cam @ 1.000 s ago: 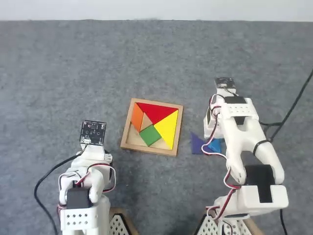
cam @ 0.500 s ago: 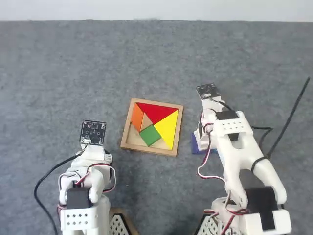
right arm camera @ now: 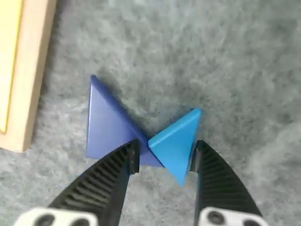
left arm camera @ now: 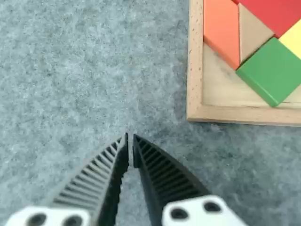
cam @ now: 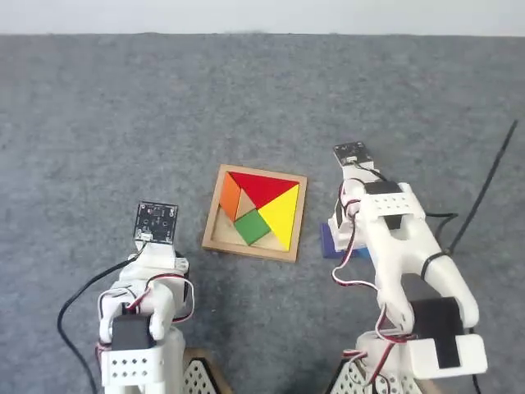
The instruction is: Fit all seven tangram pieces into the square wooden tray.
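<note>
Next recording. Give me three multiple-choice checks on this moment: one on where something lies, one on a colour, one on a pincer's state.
1. The dark blue triangle and light blue triangle lie:
A. inside the wooden tray
B. on the grey mat beside the tray
C. stacked on the left arm

2. The piece between the right pincer's fingers is:
A. red
B. green
C. light blue

3. The left pincer is:
A. shut, holding nothing
B. open wide
C. shut on an orange piece

Answers:
1 B: the right wrist view shows both triangles on the mat, outside the tray's rim.
2 C: the open fingers flank the light blue triangle.
3 A: its fingers meet over bare mat.
</note>
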